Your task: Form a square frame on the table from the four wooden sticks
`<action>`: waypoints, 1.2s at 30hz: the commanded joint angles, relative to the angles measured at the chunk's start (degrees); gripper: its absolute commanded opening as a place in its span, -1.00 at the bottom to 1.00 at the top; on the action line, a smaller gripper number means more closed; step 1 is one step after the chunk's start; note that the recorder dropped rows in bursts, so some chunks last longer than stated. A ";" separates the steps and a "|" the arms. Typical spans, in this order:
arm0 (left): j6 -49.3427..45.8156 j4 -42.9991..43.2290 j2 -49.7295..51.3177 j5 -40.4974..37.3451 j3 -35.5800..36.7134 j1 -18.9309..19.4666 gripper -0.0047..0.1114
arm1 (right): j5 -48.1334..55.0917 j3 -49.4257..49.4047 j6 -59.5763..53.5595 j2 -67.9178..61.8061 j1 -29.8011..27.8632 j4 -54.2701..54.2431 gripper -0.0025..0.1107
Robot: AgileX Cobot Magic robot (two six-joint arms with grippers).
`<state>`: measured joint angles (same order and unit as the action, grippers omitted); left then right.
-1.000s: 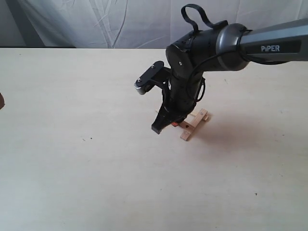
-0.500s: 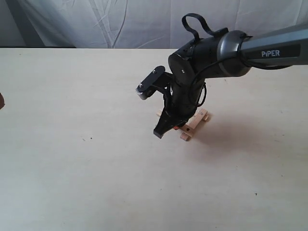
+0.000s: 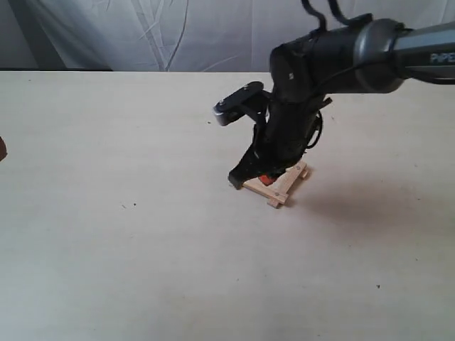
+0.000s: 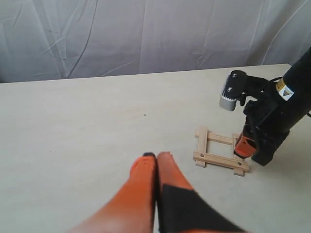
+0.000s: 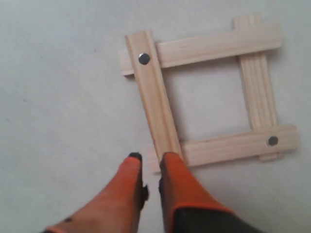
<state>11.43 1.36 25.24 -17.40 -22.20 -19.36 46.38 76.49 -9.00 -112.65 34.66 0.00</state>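
Observation:
The four wooden sticks lie as a small square frame on the table, ends overlapping past the corners. The right wrist view shows one holed stick, a plain stick, a second plain one and another holed one. My right gripper hovers low at one corner, narrowly open with only table between its fingers; one orange finger overlaps the end of the holed stick. My left gripper is shut on nothing, well short of the frame.
The right arm reaches in over the frame from the right. A wrinkled white cloth hangs behind the table's far edge. A small dark brown thing shows at the left edge.
The right arm has swung to the right and a little back over the frame. More of the frame's near side now shows beside the gripper. The gripper stays low at the frame.

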 commanded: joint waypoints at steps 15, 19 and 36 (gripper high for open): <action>0.09 -0.03 -0.29 0.47 0.20 0.35 -0.92 | -15.96 -39.41 6.16 53.02 -13.50 -5.76 -0.97; 0.09 -0.03 -0.29 0.47 0.20 0.35 -0.92 | -14.42 -42.97 6.16 64.49 -13.50 -6.58 -0.97; 0.09 -0.03 -0.29 0.47 0.20 0.35 -0.92 | -10.57 -43.18 5.99 90.47 -13.68 -1.84 -0.97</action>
<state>11.43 1.36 25.24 -17.40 -22.20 -19.36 35.52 33.42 -2.92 -24.39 21.46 -2.53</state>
